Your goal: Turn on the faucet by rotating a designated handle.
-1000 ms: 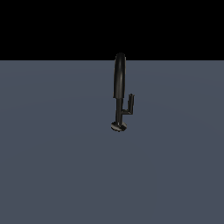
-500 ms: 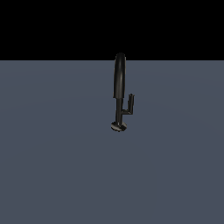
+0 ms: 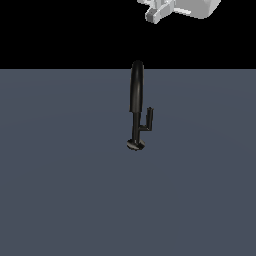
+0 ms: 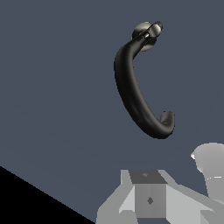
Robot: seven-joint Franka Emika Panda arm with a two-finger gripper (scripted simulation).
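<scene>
Faucet: glossy black, upright on round disc base, near middle of grey counter; thick arched spout rising from thin stem. Handle: thin L-shaped lever branching from stem toward the exterior view's right, then bending upward, ending well below spout's crown. No contact with anything but the stem.

Claw: pale grey, partly cropped at upper edge of exterior view, high above faucet and well apart from it, offset toward that view's right. Open or closed: cannot tell, fingertips not resolved in either view.

Step in hand, judged: approach, with handle untouched and rotation not yet begun. Next move calls for descent beside the spout toward the short lever, not the thick arch, then a sideways push or grasp turning it about the stem.

Exterior view: shows lever, stem and height gap between claw and faucet. Wrist view: shows faucet from above, spout as a curved arc and base as a small disc, with lever hard to pick out; grey claw body in foreground.
</scene>
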